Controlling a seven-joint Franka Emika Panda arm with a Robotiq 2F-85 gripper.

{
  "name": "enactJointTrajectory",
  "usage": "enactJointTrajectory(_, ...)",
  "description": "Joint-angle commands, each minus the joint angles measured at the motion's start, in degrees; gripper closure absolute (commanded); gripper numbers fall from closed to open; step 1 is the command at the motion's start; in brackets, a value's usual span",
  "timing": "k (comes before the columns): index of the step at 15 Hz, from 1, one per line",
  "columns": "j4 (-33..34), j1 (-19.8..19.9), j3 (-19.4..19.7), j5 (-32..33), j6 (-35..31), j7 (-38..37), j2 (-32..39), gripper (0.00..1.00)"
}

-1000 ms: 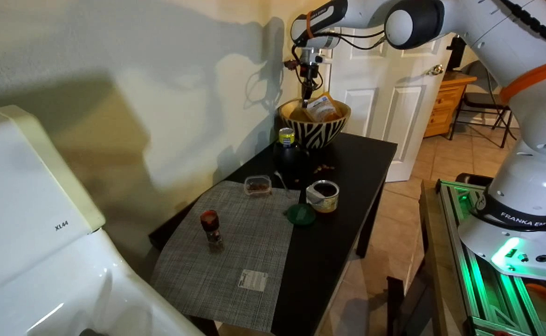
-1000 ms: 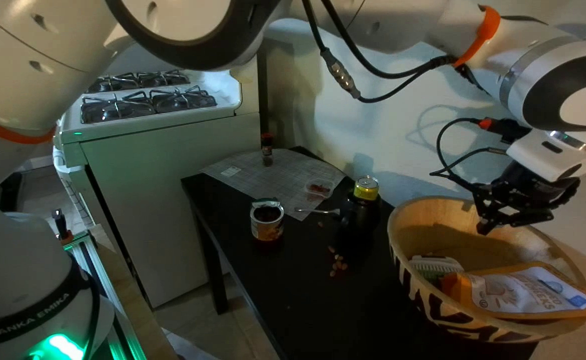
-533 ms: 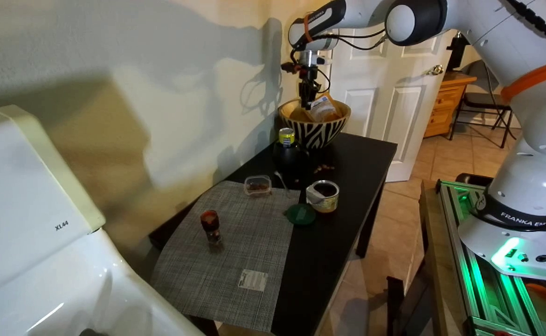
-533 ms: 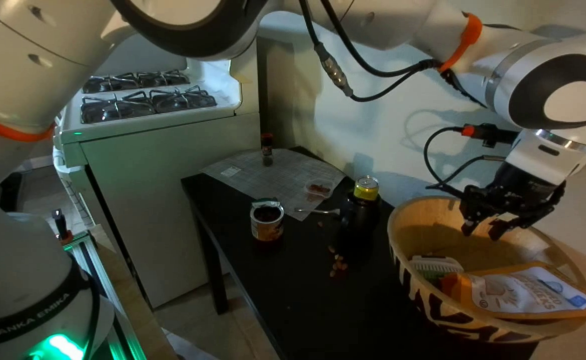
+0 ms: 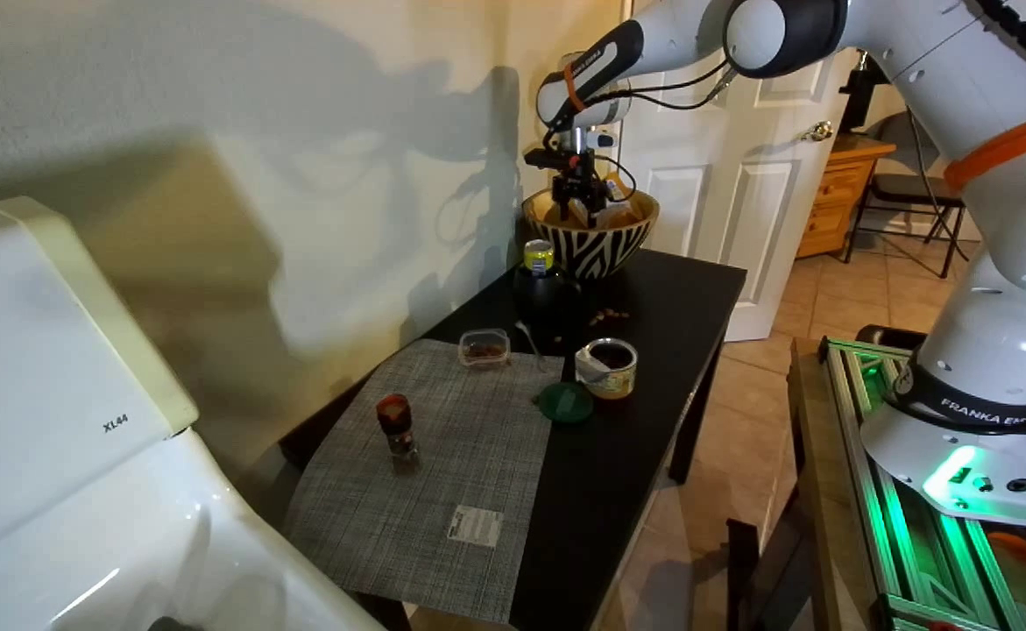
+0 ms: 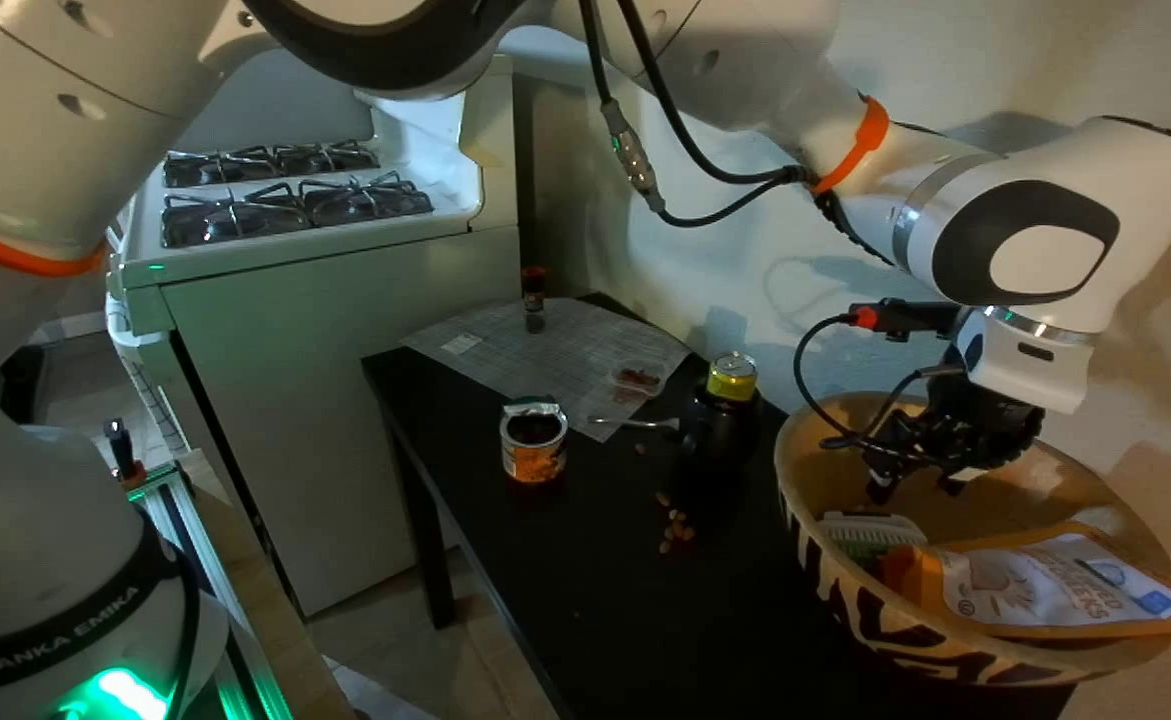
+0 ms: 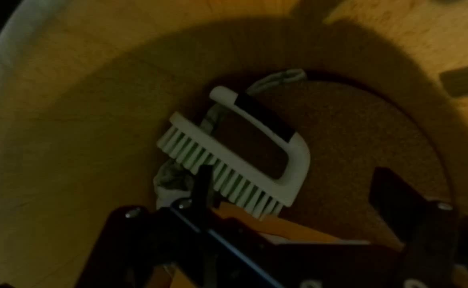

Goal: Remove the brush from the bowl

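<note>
A white brush (image 7: 235,160) with a black grip on its handle lies on its side in the bottom of the bowl (image 7: 58,120), its bristles toward my left finger in the wrist view. The bowl has zebra stripes outside and a tan inside, and stands at the table's end in both exterior views. The brush (image 6: 875,528) also shows near the bowl's side in an exterior view. Over the bowl, my gripper (image 6: 915,488) points down with its fingers wide apart. In the wrist view the gripper (image 7: 293,174) holds nothing; one fingertip overlaps the bristles, while the exterior view shows it above the brush.
An orange and white bag (image 6: 1055,585) leans in the bowl beside the brush. Close to the bowl stands a black pot (image 6: 720,430) topped by a yellow can (image 6: 732,377). An opened tin (image 5: 613,372) and scattered nuts lie nearby. A wall (image 5: 372,219) runs behind the table.
The gripper has come down toward the bowl and nearer to the brush, and its fingers have spread from shut to wide open. The brush, bag and bowl have stayed in place.
</note>
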State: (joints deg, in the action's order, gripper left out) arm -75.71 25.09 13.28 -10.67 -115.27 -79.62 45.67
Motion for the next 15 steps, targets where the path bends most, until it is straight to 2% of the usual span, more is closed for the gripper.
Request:
enactJointTrajectory(1,0.0,-0.9,1.2,-1.0,0.3,0.8,0.0,0.0)
enactJointTrajectory(2,-1.1,-0.7,0.1,0.9,2.1,7.9,-1.0,0.0)
enactJointTrajectory(5,-2.2,-1.7,0.8,2.5,2.2,15.8,-1.1,0.0)
enactJointTrajectory(12,-0.1,-4.1,2.8,9.3,2.4,31.4,2.5,0.0)
enactJointTrajectory(15,-0.1,-5.4,5.2,14.1,0.7,36.0,4.4,0.0)
